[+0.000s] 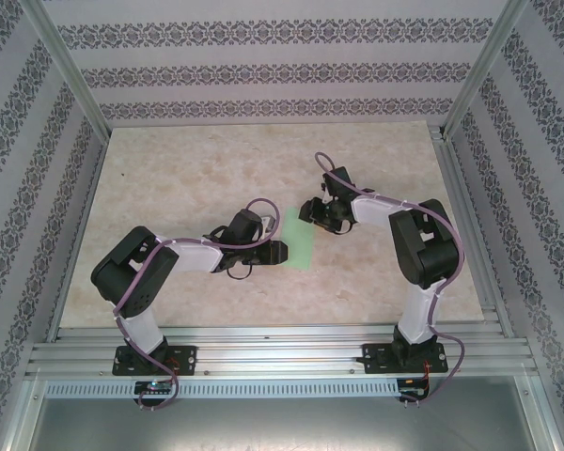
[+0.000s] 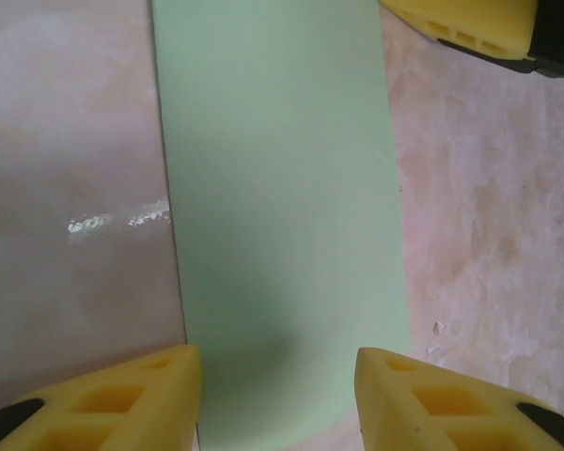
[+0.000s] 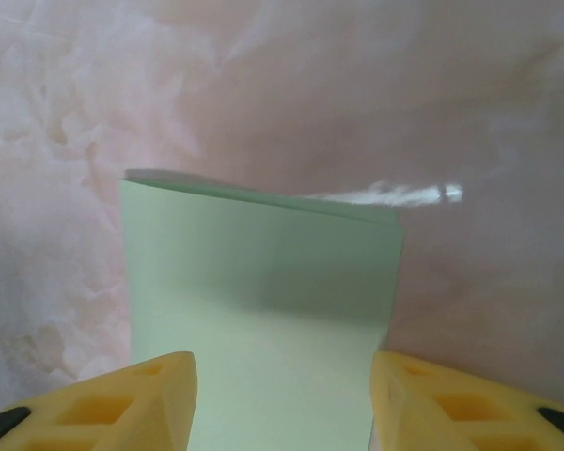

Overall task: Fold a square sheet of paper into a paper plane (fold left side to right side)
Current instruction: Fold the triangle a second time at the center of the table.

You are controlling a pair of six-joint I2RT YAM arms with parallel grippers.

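**Figure: the left-to-right fold, near completion.** The square sheet of paper (image 1: pixel 297 241) lies on the desk (image 1: pixel 188 160) between the 2 arms. It is doubled into a narrow green strip, and no plane shape shows yet.

**Step in hand, as judged.** The half-fold looks made but not set. In the right wrist view the far end shows 2 layers, the upper one lifted a little off the lower. To do this well:
- Bring the free edges flush before any hard pressure.
- Have 1 gripper pin the strip flat while the other runs along the folded edge from one end to the other.
- Keep the pressure straight down – a sideways drag would likely slide such light paper across the smooth desk and skew the crease.

**Left gripper** (image 2: pixel 274 355). It sits at the near end of the strip with its jaws spread about half-way and pinching nothing. Its yellow fingers (image 2: pixel 122 395) overlap the 2 long edges of the strip from above. Whether the tips actually press on the paper cannot be told.

**Right gripper** (image 3: pixel 282 357). It is at the far end, facing the left one, and 1 of its yellow fingers shows at the top right of the left wrist view. Its jaws are likewise spread and hold nothing, with the fingers (image 3: pixel 451 404) poised over the strip – contact again uncertain.
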